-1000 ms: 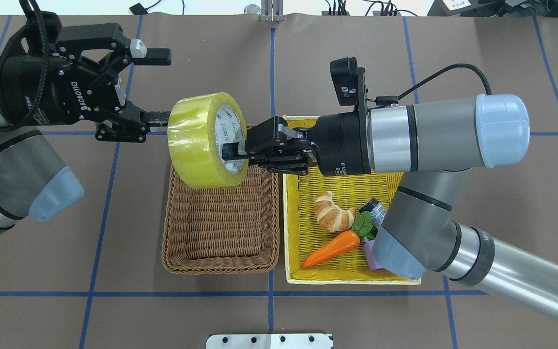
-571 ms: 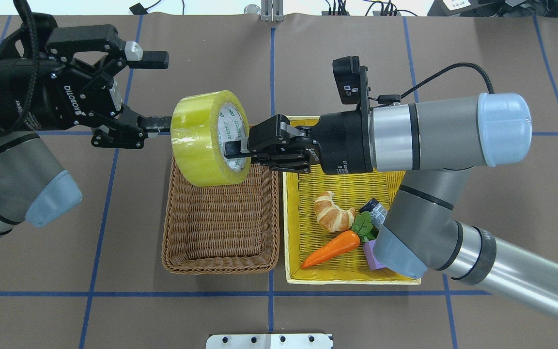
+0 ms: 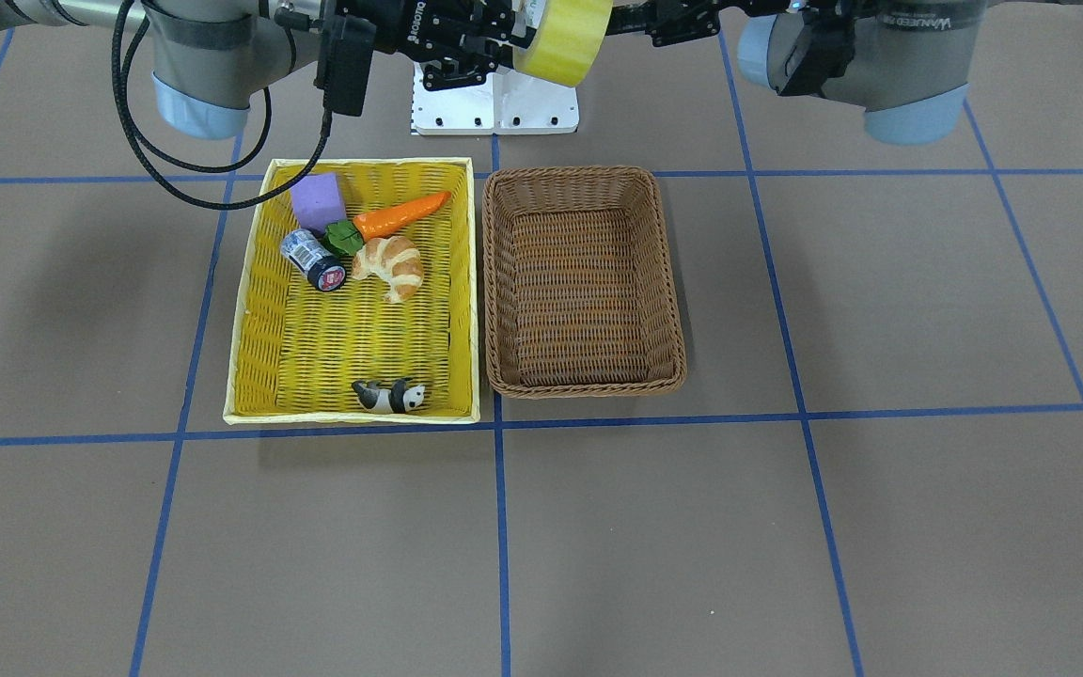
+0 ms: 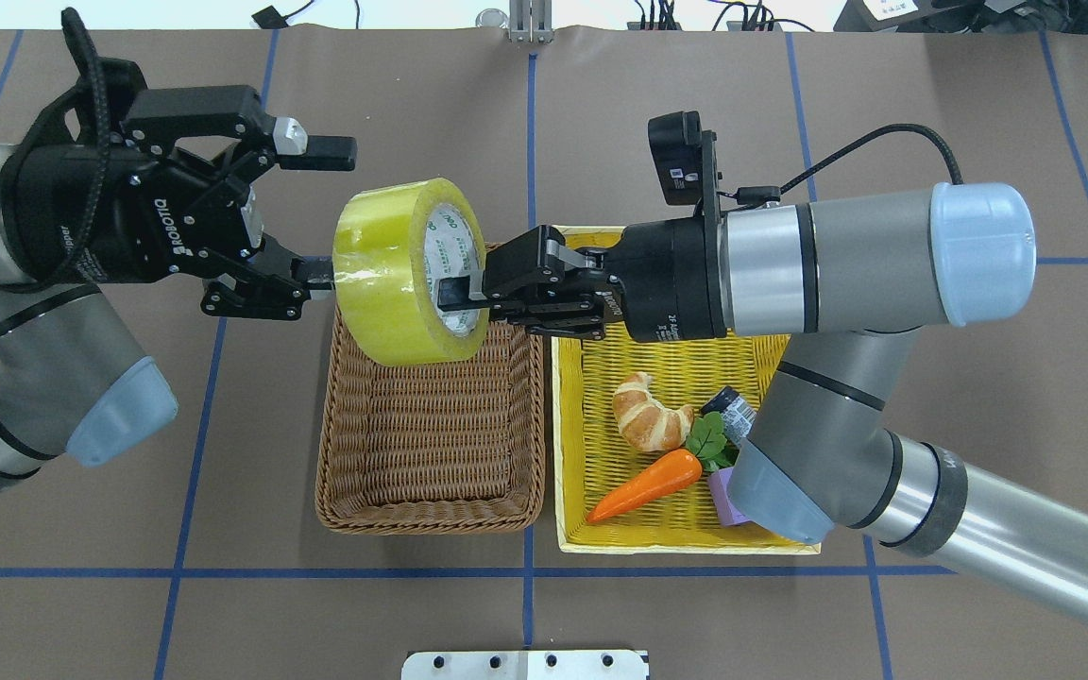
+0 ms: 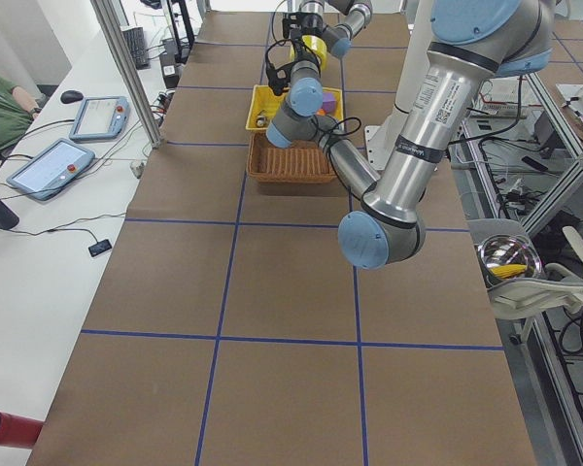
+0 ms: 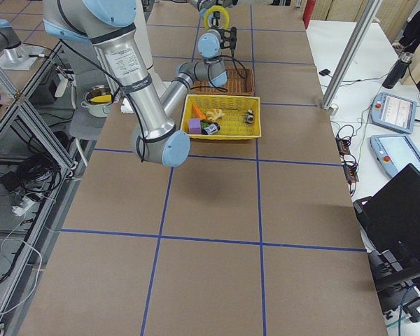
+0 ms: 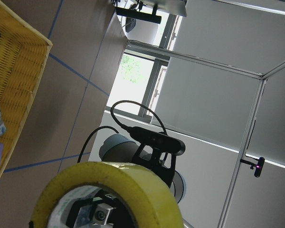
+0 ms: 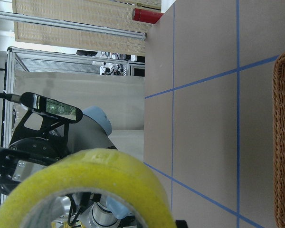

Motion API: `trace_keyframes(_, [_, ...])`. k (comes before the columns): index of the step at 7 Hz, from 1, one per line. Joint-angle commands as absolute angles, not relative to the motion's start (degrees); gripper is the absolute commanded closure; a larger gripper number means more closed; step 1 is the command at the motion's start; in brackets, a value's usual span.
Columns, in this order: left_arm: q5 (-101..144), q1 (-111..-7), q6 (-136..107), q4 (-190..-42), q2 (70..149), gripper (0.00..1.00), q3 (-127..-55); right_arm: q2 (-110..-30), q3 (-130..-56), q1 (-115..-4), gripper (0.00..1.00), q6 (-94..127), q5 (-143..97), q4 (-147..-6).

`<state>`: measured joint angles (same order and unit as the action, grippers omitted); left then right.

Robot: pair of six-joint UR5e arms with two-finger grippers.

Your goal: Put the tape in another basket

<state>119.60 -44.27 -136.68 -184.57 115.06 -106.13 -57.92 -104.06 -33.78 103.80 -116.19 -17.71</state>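
Observation:
The tape [image 4: 393, 274], a wide yellowish roll with a white core, hangs in the air over the far end of the brown wicker basket [image 4: 431, 515]. My right gripper [image 4: 459, 291] is shut on the roll's wall, with one finger inside the core. My left gripper [image 4: 341, 212] is open at the roll's left side, its upper finger beyond the roll and its lower finger at the roll's edge. The tape also shows in the front view [image 3: 560, 33], the left wrist view [image 7: 109, 190] and the right wrist view [image 8: 85, 175]. Nothing lies in the brown basket [image 3: 588, 385].
The yellow basket [image 4: 686, 543] stands right beside the brown one. It holds a croissant [image 4: 650, 416], a carrot [image 4: 648, 482], a small dark can [image 4: 731, 411], a purple block [image 4: 723, 496] and a panda figure [image 3: 391, 395]. My right arm's elbow hangs over it.
My left gripper has moved mainly down in the top view, at the tape's left side, still open. The tape and my right gripper have hardly moved.

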Motion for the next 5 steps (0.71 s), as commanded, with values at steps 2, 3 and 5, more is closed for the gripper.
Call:
trace_keyframes(2, [119.5, -43.5, -136.8, -184.6, 115.2, 0.05, -106.4, -58.0, -104.1, -33.8, 1.00, 103.7, -116.2, -17.7])
trace_keyframes(3, [119.5, -43.4, -136.9, -184.6, 115.2, 0.29, -106.5, -58.0, -104.2, -33.8, 1.00, 103.8, -116.2, -17.7])
trace_keyframes(5, [119.6, -41.8, -138.6, -184.7, 115.1, 1.00, -107.6, -57.9, -104.5, -33.8, 0.00, 110.1, -115.4, -16.0])
